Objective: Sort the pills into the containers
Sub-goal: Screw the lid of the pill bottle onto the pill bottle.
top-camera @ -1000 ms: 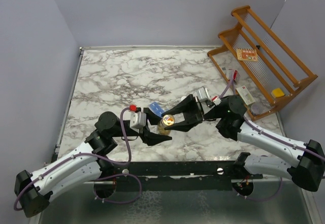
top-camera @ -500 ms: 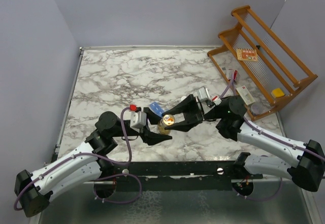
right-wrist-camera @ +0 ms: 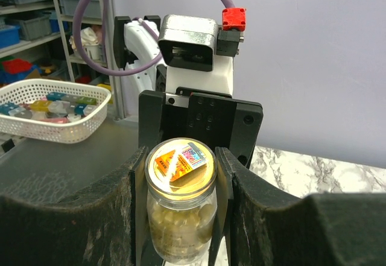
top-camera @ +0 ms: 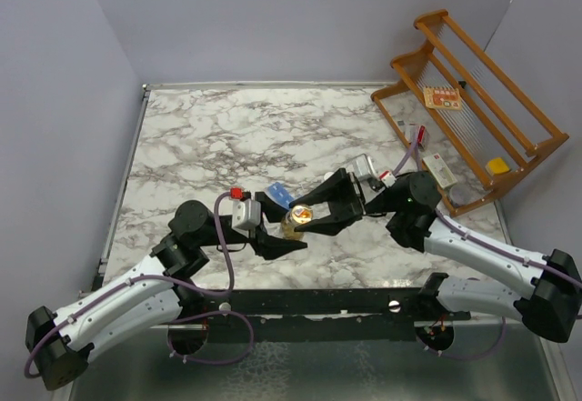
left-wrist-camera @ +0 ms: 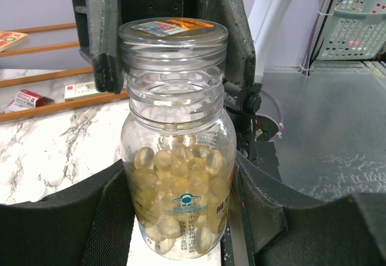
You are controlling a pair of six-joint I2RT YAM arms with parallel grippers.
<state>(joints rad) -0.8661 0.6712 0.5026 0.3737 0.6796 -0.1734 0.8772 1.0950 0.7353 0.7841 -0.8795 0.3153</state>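
Left claw (left-wrist-camera: pixel 178 181) clamped on the body of the pill bottle (left-wrist-camera: pixel 175 127), right claw (right-wrist-camera: pixel 180 175) clamped at its threaded neck, over the near-middle bench (top-camera: pixel 200 137). Rigid smooth plastic, light, probably slippery, so threads should give the best bite. Softgel pills (left-wrist-camera: pixel 175 169) inside under foil (right-wrist-camera: pixel 180 160); blue container (top-camera: pixel 280 192) just behind, partly hidden

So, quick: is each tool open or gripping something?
Left tool: shut on the pill bottle, around its body.
Right tool: shut on the same bottle, at its neck.
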